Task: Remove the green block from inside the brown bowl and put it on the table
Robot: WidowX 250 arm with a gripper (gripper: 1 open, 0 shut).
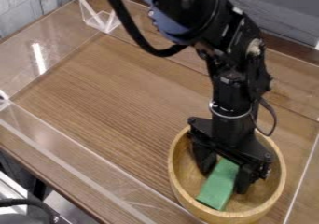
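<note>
The green block (218,185) lies inside the brown bowl (182,184), low down in it, with its near end in plain sight. The black claw (226,166) is down in the bowl too, right over the far end of the block. Its two fingers are wide apart, and it does not look like it is holding anything. I can't tell if a finger is touching the block, because the claw hides that part.

The job right now looks like getting ready to grab. To do it well, the claw should have one finger on each long side of the block — not both on top. It may need to go a tiny bit lower, slow and soft, so it doesn't bump the bottom of the bowl. The block lies at a slant, so the claw should turn to match it. Then it can squeeze gently and evenly.

The bowl's wall is close to the fingers, so a sideways push could bump the bowl or make the block slide. Once the grip is snug, lift straight up — high over the thick rim — before going across. The wooden table (106,92) to the left of the bowl in the picture looks like a good place to set it down.
</note>
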